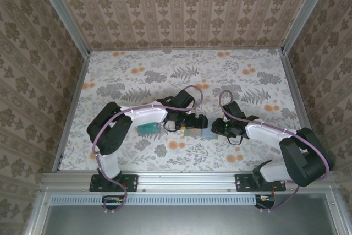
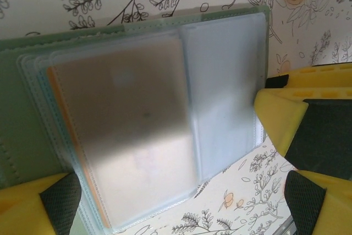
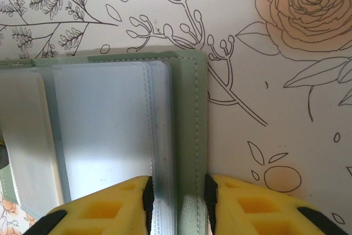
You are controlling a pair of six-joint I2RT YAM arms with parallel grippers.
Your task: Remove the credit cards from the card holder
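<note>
The card holder (image 2: 225, 70) lies open on the flowered table, grey-green cover down and clear sleeves up. A beige credit card (image 2: 126, 130) sits inside the top sleeve, with an orange edge showing beneath it. My left gripper (image 2: 179, 202) hovers open just above the sleeves, with nothing between its fingers. My right gripper (image 3: 177, 202) is part open astride the card holder's (image 3: 190, 114) right edge, not yet pinching cover and sleeve ends together. From above, the card holder (image 1: 199, 132) rests between the left gripper (image 1: 190, 121) and the right gripper (image 1: 219, 128). A teal credit card (image 1: 147, 129) lies on the table under the left arm.
The table (image 1: 165, 75) is walled by patterned panels (image 1: 187, 9) at the back and sides. A metal rail (image 1: 187, 180) with both arm bases runs along the near edge. The right gripper's yellow finger (image 2: 278, 115) shows against the holder's edge in the left wrist view.
</note>
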